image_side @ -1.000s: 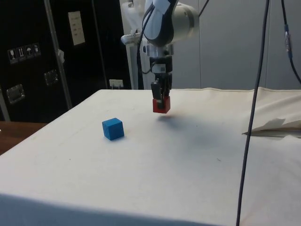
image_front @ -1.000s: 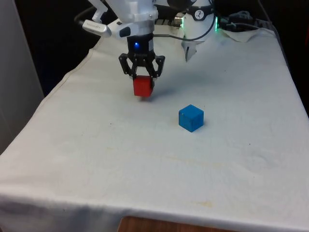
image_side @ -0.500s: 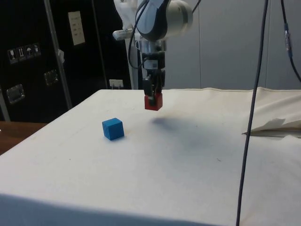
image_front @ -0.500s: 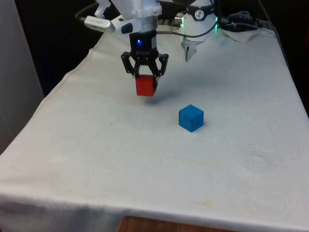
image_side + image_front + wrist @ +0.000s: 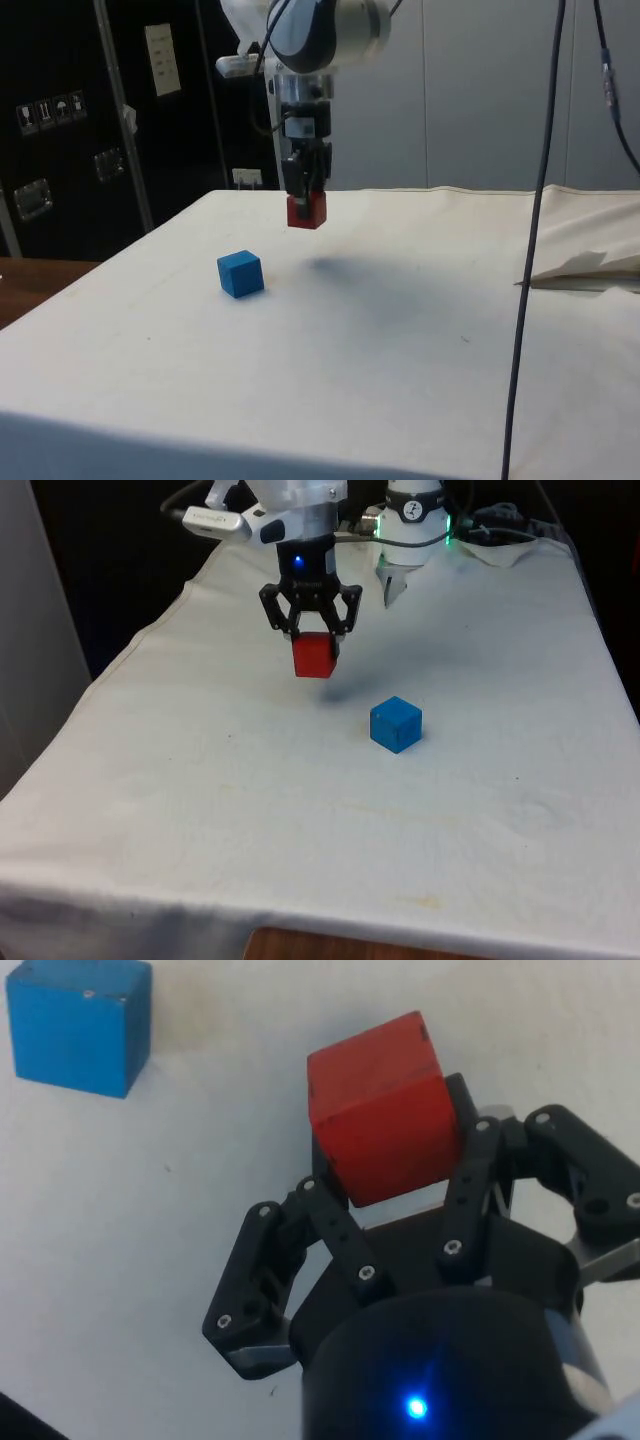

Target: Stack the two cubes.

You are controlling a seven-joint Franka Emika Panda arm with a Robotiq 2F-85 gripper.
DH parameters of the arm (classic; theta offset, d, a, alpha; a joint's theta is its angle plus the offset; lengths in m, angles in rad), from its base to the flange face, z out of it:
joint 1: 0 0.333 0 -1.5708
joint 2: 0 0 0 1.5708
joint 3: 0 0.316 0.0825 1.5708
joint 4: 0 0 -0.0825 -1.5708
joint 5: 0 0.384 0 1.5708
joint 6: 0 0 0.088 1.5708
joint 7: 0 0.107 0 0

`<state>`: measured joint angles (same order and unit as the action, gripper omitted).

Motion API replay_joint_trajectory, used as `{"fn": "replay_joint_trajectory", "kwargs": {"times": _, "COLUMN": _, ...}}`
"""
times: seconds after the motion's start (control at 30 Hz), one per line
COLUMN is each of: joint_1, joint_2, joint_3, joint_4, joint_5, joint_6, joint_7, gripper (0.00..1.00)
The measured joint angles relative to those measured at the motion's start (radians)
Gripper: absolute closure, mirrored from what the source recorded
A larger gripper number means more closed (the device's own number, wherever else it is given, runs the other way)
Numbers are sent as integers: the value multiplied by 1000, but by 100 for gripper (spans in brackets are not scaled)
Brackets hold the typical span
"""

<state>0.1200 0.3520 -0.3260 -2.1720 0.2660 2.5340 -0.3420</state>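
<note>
The hand (image 5: 311, 640) hangs in the air above the desk (image 5: 250, 810), its two fingers (image 5: 330, 1230) clamped on opposite sides of a red cube (image 5: 313, 656), which is lifted clear of the white cloth and casts a soft shadow on it below and a little beyond. In the side view the hand (image 5: 304, 196) points straight down with the red cube (image 5: 306, 210) at its tips, well above the cloth. The blue cube (image 5: 396, 724) sits on the desk (image 5: 400, 340), lower than the hand and off to one side of it, apart from the red cube with bare cloth between the two; in the side view the blue cube (image 5: 240, 273) lies nearer that camera than the hand. In the wrist view the red cube (image 5: 385, 1110) is held slightly turned between the fingers, and the blue cube (image 5: 80, 1025) lies on the cloth some way off from it. Nothing stands between the hand and the blue cube. A dark cable (image 5: 535, 230) hangs down in the side view, well away from the hand, and a fold of cloth (image 5: 580, 268) lies on the desk beyond it.
</note>
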Motion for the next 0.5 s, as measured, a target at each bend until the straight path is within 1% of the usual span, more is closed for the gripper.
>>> {"fn": "replay_joint_trajectory", "kwargs": {"times": 0.13, "joint_1": 1, "joint_2": 1, "joint_3": 4, "joint_4": 9, "joint_5": -1, "joint_6": -10, "joint_7": 4, "gripper": 99}}
{"fn": "replay_joint_trajectory", "kwargs": {"times": 0.33, "joint_1": 4, "joint_2": 2, "joint_3": 19, "joint_4": 43, "joint_5": -6, "joint_6": -48, "joint_7": 22, "gripper": 99}}
{"fn": "replay_joint_trajectory", "kwargs": {"times": 0.37, "joint_1": 4, "joint_2": 3, "joint_3": 25, "joint_4": 52, "joint_5": -11, "joint_6": -57, "joint_7": 31, "gripper": 99}}
{"fn": "replay_joint_trajectory", "kwargs": {"times": 0.5, "joint_1": 5, "joint_2": 4, "joint_3": 36, "joint_4": 64, "joint_5": -20, "joint_6": -65, "joint_7": 48, "gripper": 99}}
